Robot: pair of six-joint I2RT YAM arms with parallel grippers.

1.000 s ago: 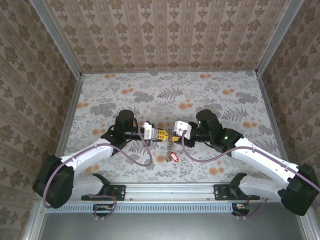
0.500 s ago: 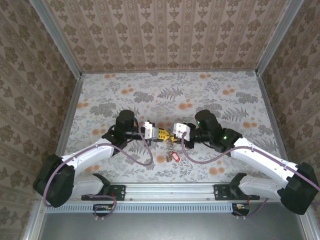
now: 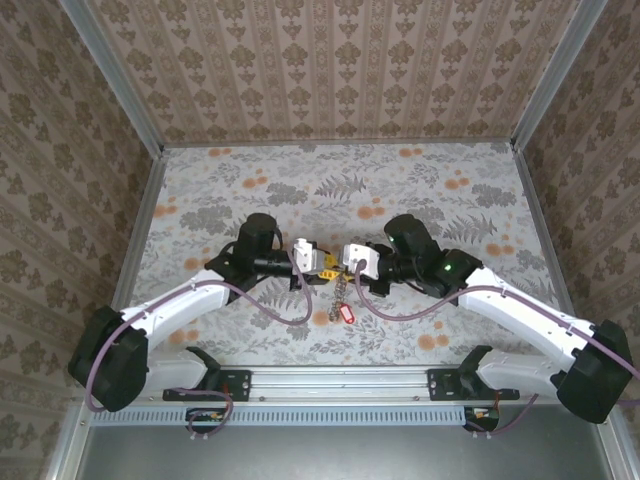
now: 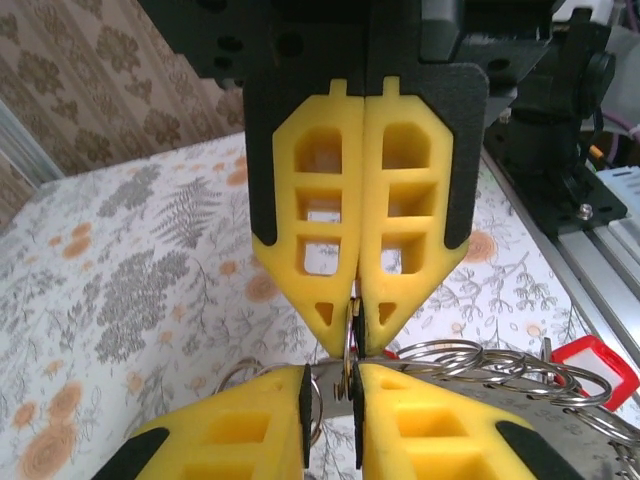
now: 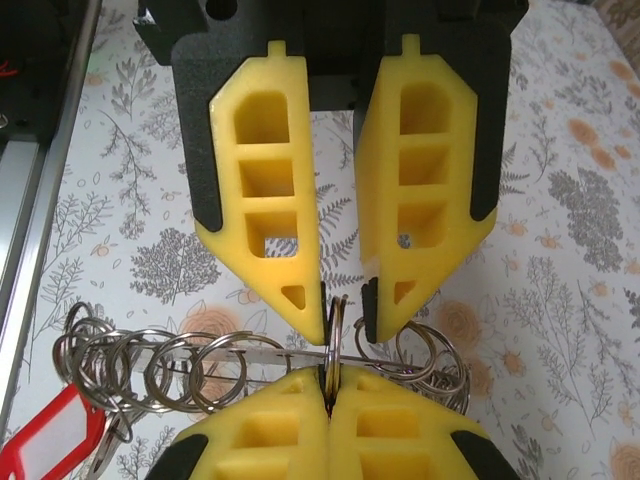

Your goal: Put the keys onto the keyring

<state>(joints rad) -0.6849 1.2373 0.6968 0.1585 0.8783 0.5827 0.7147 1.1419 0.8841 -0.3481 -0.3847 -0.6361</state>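
Above the middle of the floral table (image 3: 250, 180), the top view has the left gripper (image 3: 326, 266) and the right gripper (image 3: 343, 266) meeting tip to tip. A string of rings (image 3: 342, 288) dangles from that point toward the arms' bases. The red tag (image 3: 348, 314) of one of the keys (image 3: 340, 312) ends it, on or just over the cloth — I cannot tell which.

In the left wrist view, the left gripper (image 4: 333, 385) at the bottom edge has its jaws slightly parted, with the thin keyring (image 4: 347, 345) edge-on in the gap. Facing it, the right gripper (image 4: 356, 325) is pressed together on the same ring. The string of rings (image 4: 480, 362) trails off to the right, the red tag (image 4: 595, 365) beyond it.

In the right wrist view, the right gripper (image 5: 329, 395) is clamped on the keyring (image 5: 334, 335). The left gripper (image 5: 345, 315) straddles it with daylight on one side only.

The ring's plane runs along the line from wrist to wrist, so both tips are equally near — but only the right one carries it. The keys hang off to the side nearer the bases, and the freed left gripper looks best placed to fetch one.
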